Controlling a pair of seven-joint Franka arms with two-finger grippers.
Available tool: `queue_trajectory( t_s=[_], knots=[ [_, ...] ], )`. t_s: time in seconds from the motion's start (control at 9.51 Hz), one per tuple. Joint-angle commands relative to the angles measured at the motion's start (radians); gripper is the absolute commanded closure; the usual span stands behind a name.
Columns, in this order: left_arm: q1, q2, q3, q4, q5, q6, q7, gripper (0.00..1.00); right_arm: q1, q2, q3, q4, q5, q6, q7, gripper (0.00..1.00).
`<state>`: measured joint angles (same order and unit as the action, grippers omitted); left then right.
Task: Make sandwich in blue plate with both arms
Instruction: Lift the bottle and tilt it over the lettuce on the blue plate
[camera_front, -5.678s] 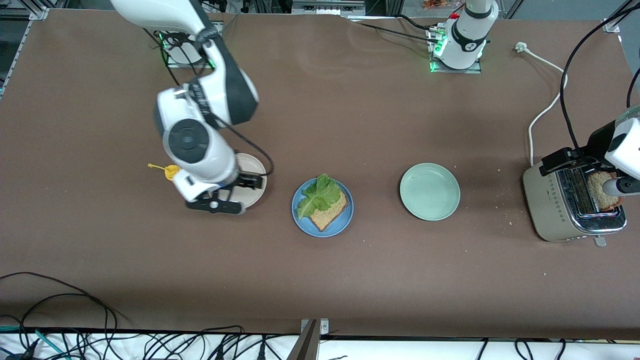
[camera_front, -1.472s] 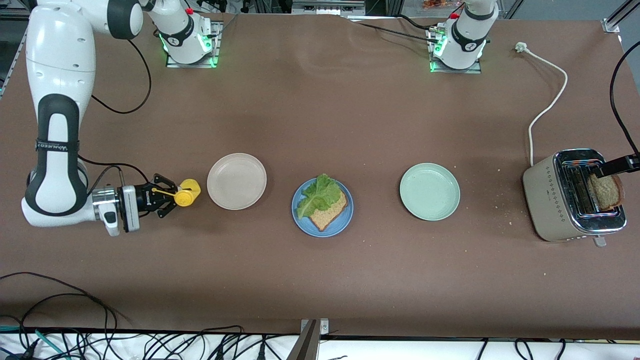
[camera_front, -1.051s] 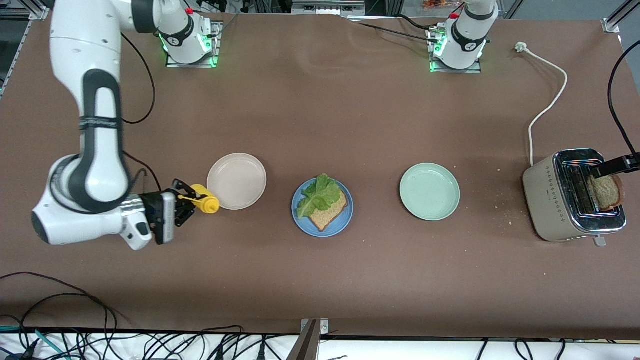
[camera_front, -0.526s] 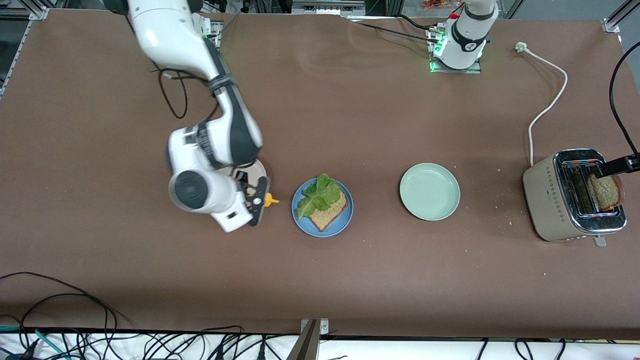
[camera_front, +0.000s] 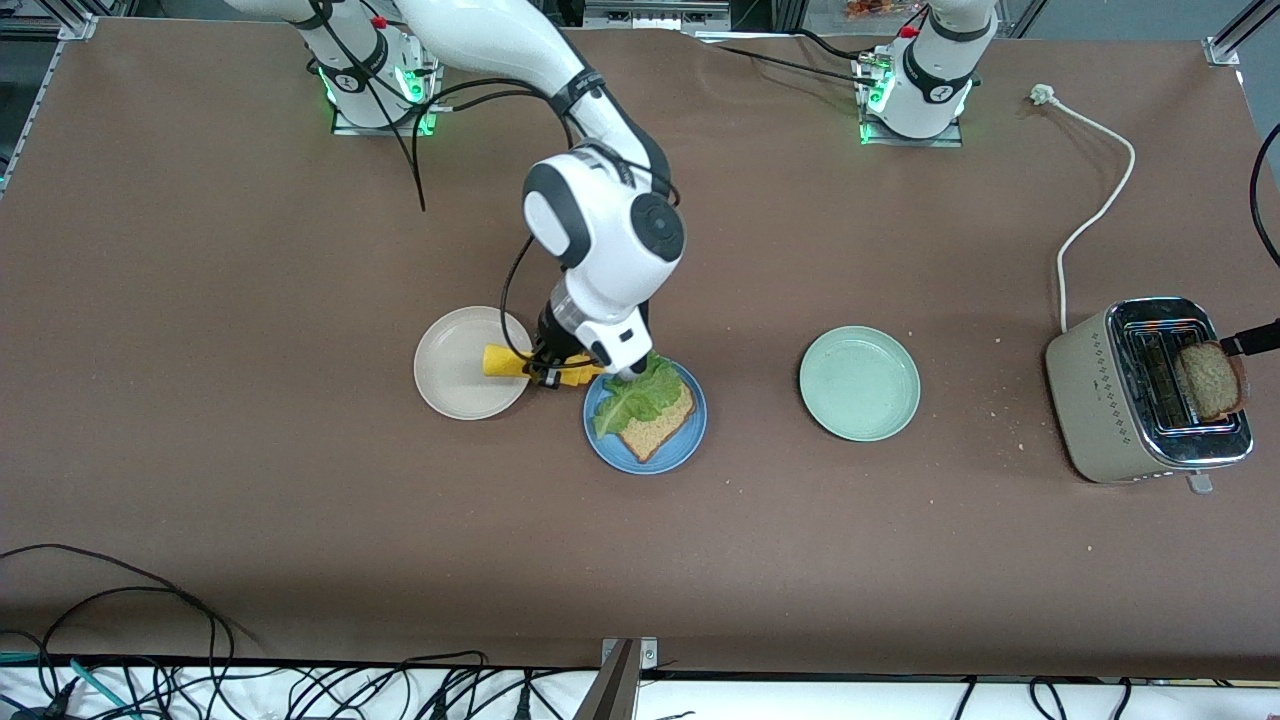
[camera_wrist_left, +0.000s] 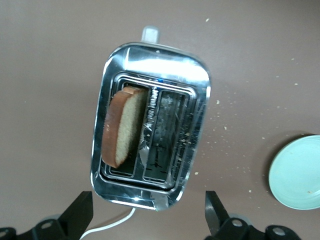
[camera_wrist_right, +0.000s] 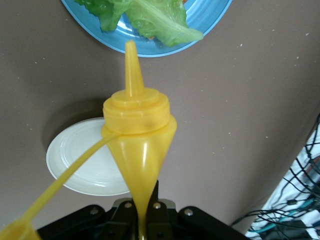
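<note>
A: While the right gripper (camera_front: 556, 372) pinches the yellow bottle (camera_wrist_right: 138, 132), which way does it point?

B: Long axis lies level, nozzle toward the blue plate (camera_front: 690, 443) and its lettuce (camera_front: 636, 392); the bread (camera_front: 655, 428) lies beneath.

A: Wrist view?

B: Nozzle tip (camera_wrist_right: 130, 48) at the plate rim; the front view hides that. Left gripper (camera_wrist_left: 149, 207) is spread wide over the toaster (camera_wrist_left: 192, 92), second slice (camera_wrist_left: 124, 125) in a slot.

Brown table (camera_front: 300, 500), three plates, toaster (camera_front: 1145, 390), white cord (camera_front: 1095, 215), crumbs
</note>
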<state>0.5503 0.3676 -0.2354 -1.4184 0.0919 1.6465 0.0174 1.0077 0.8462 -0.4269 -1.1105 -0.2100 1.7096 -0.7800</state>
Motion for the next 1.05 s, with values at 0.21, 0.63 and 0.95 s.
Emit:
queue_trajectory(
  t_s=[0.21,0.63,0.95],
  knots=[
    [0.046,0.106,-0.01,0.009,0.025,0.131,0.03,0.01,-0.021,-0.01,-0.021,0.003,0.012,-0.007,-0.005,0.96],
    [0.046,0.152,-0.01,0.009,0.11,0.134,0.029,0.02,-0.255,-0.131,-0.016,-0.028,0.479,-0.068,-0.187,0.96],
    [0.045,0.171,-0.01,0.004,0.104,0.133,0.027,0.13,-0.44,-0.183,-0.016,-0.078,0.801,-0.158,-0.448,0.96]
  ],
)
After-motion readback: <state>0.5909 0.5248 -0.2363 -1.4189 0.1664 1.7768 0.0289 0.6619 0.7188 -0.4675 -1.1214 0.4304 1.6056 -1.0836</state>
